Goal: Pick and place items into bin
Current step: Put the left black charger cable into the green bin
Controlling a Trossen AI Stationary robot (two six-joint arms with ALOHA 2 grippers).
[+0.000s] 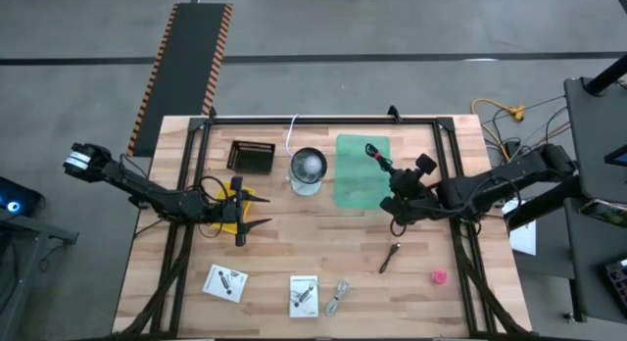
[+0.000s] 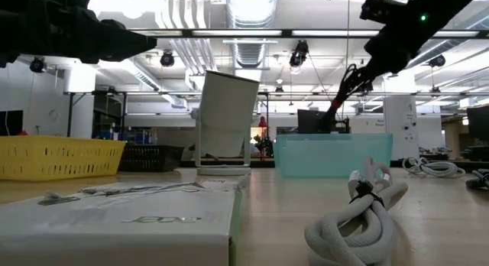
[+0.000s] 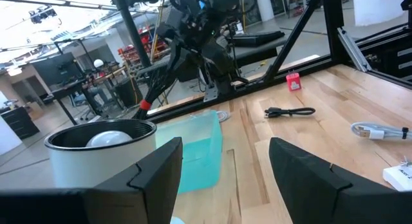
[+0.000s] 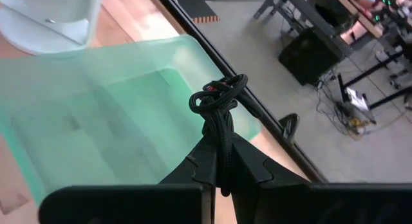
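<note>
Closest to the low camera we see a white printed card [image 2: 122,220] lying flat at the near edge of the tabletop [image 1: 323,238], with a coiled grey-white cable [image 2: 359,212] just beside it. From above, a second white card [image 1: 225,282] lies toward the near left corner, the bundled black cable [image 1: 390,258] rests right of centre, and the pink-red lump [image 1: 439,277] sits near the right edge. Our right claw [image 4: 222,163] is closed tight on the black-and-red coiled cable [image 4: 217,98], holding it in the air above the translucent green bin [image 1: 362,171], which stands toward the far edge. Beside the bin stands a white lamp, then a dark basket [image 1: 251,157] further left. Our left claw [image 1: 257,212] hangs over the left half of the tabletop, its fingers spread wide with nothing between them, next to a yellow basket [image 1: 227,194].
</note>
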